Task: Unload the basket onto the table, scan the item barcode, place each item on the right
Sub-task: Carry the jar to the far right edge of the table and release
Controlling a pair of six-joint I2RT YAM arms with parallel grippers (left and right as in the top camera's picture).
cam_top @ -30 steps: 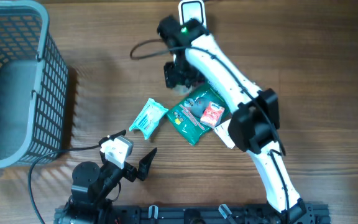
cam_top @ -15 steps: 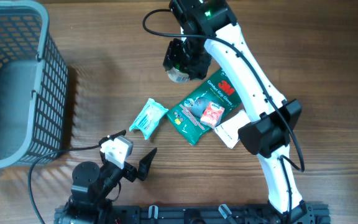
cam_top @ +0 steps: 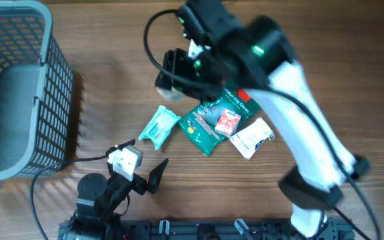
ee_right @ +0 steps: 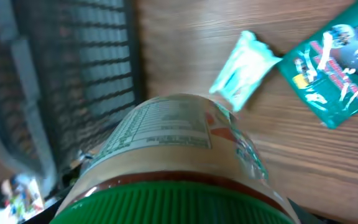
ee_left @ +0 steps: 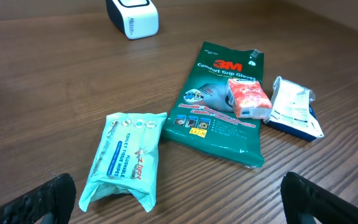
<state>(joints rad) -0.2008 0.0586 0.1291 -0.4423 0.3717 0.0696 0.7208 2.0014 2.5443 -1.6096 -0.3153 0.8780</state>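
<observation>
Jar: held clear of the surface in the right pincer, whose jaws are closed around it. From overhead it sits beyond the far-left corner of the green glove pack, on the side toward the grey basket. The overhead view is blurred by motion at this spot. In the right wrist view the ribbed green lid fills the lower frame and the printed label curves away above it. No barcode can be made out on the label.

Left pincer: spread wide and holding nothing, low over the surface on the near side of the glove pack.

Glove pack: lying flat on the surface, print upward. A small orange-red packet rests on its right half. A white and blue packet lies just beside its right edge. A teal wipes pack lies just beside its left edge, its corner touching it. A white scanner stands well beyond its far edge in the left wrist view. The basket stands well to its left.
</observation>
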